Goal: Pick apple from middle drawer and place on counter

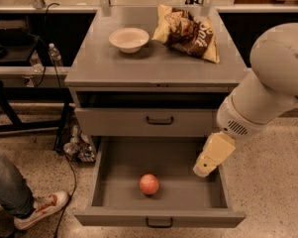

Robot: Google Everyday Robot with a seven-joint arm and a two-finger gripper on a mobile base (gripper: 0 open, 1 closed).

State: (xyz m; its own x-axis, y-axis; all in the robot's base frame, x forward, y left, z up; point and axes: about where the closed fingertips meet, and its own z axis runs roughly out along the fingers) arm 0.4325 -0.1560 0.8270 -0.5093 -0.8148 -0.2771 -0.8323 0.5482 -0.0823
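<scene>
The apple [149, 184], small and reddish-pink, lies on the floor of the pulled-out middle drawer [158, 216], near the middle and towards its front. My gripper [204, 168], a cream-coloured end piece on the big white arm [272, 83], hangs over the drawer's right side, to the right of the apple and above it, apart from it. The grey counter [138, 66] tops the cabinet above.
A white bowl [129, 38] and a brown and yellow chip bag [188, 31] sit at the back of the counter. A closed drawer front [114, 122] is above the open drawer. A person's leg and shoe [39, 207] are at the lower left. A water bottle [54, 55] stands at left.
</scene>
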